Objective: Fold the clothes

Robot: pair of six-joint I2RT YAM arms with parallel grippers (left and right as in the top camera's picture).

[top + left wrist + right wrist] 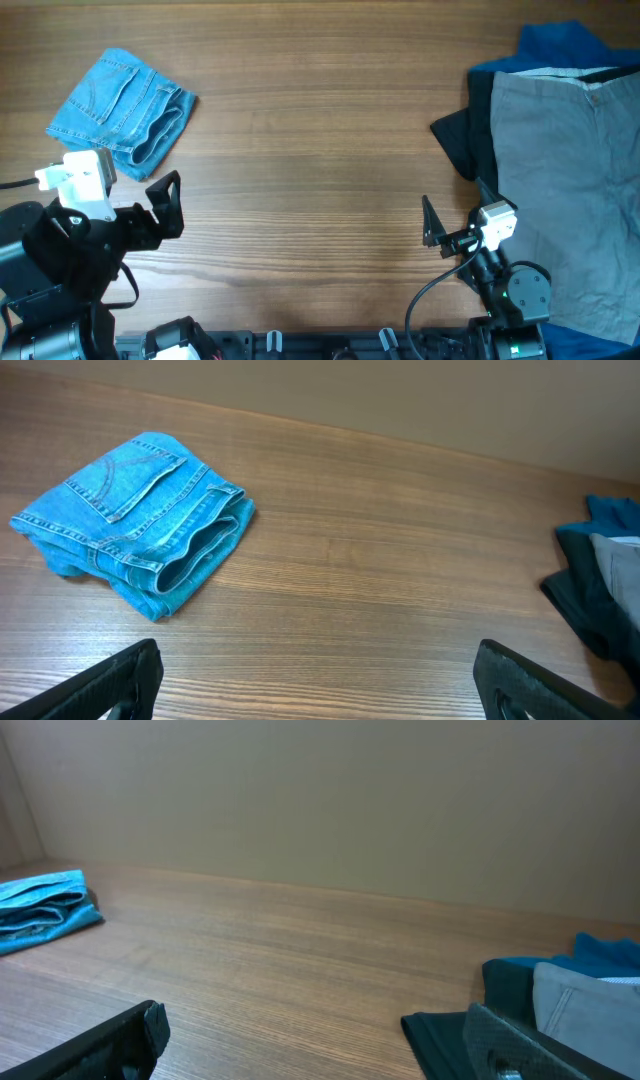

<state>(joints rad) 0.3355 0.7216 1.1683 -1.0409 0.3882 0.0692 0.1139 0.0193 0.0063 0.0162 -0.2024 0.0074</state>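
Currently, a folded pair of denim shorts (122, 100) lies at the far left of the wooden desk (320, 130). Unfolded grey shorts (570, 180) sprawl at the right, over dark blue clothing (458, 138). Near the front edge, the left jaws are spread wide and the right jaws likewise, both apart from the cloth.

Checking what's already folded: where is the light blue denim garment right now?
The folded light blue denim garment lies at the overhead view's upper left on the wooden table, just beyond the left gripper.
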